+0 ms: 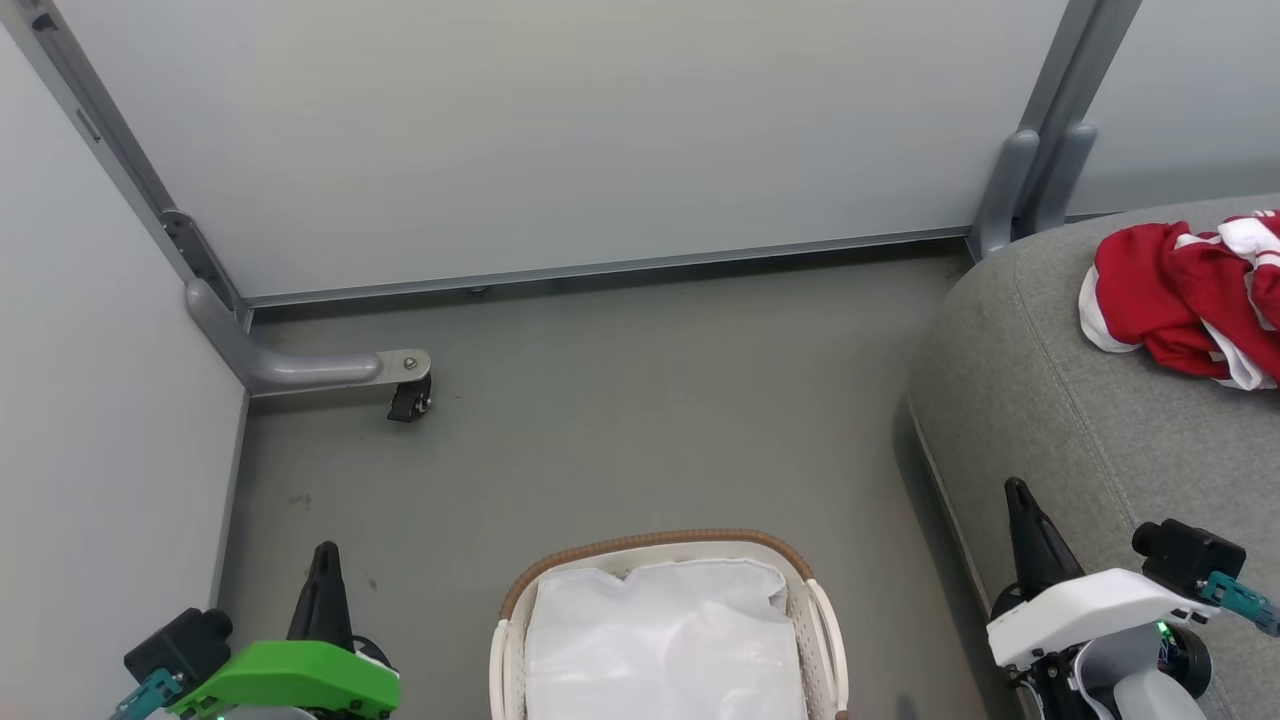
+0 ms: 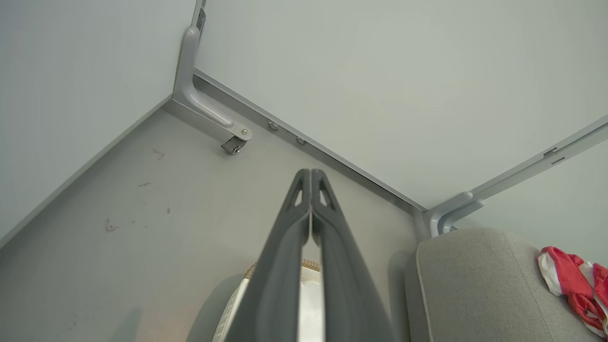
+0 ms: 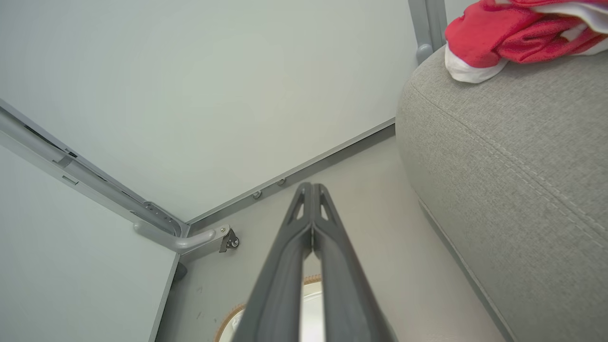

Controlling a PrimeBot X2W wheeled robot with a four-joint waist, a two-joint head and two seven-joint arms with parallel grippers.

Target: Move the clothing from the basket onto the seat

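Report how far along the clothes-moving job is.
Done: the red fabric garments with white trim lie on the large grey upholstered seat. The small white perforated basket with brown woven rim holds just its white cloth liner where visible; its near end is cut off. In hand: nothing, the left gripper and right gripper are shut, empty. Left: apparently nothing.

Red, white-trimmed fabric clothing (image 1: 1170,290) heaped on the big grey woven seat (image 1: 1060,400)!
Brown-rimmed white plastic basket (image 1: 650,539) stands upright on the floor beside it.
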